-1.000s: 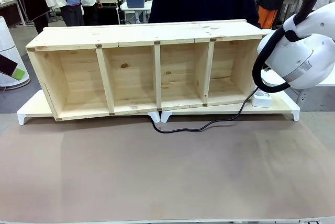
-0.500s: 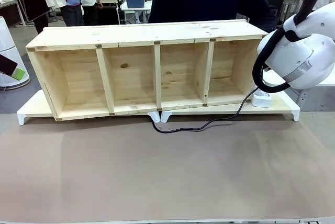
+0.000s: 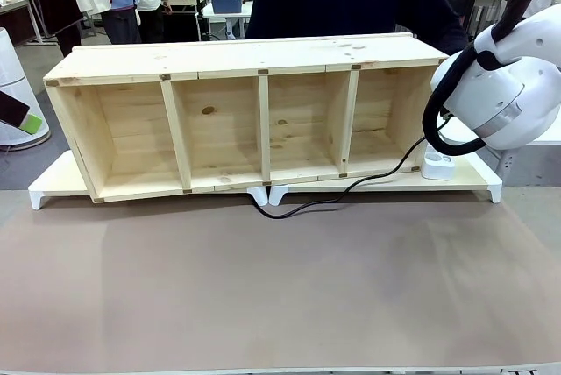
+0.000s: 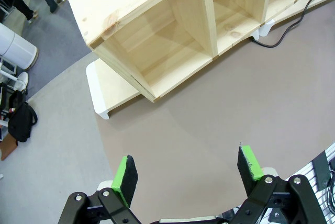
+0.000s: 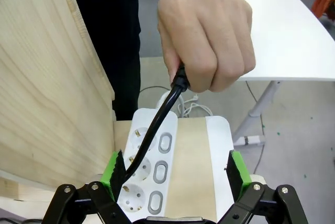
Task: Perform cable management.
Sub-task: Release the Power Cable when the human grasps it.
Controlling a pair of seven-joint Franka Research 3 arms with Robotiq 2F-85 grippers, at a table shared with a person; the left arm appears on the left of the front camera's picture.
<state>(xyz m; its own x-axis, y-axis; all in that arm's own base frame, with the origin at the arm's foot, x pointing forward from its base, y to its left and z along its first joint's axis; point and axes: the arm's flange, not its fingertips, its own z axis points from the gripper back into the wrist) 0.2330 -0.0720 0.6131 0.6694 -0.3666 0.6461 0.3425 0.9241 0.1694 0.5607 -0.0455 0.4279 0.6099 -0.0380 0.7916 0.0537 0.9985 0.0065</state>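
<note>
Thin black power cable [image 5: 157, 124] gripped by person's hand [image 5: 205, 30] above white power strip [image 5: 172, 166] at riser's right end; right gripper [image 5: 175, 174] wide open, empty, left gripper [image 4: 188, 174] likewise. Cord best taken below hand.

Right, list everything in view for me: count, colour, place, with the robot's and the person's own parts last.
wooden shelf unit: one, pale pine, four open compartments, on the risers at the table's far side.
white risers: two, white legs with pale tops, end to end under the shelf unit.
power strip: one, white, on the right riser beside the shelf's right end.
cable: one, black, from the power strip across the brown table mat to the gap between the risers.
person's hand: one, gripping the cable above the power strip.
left gripper: open, above the mat.
right gripper: open, astride the power strip.
</note>
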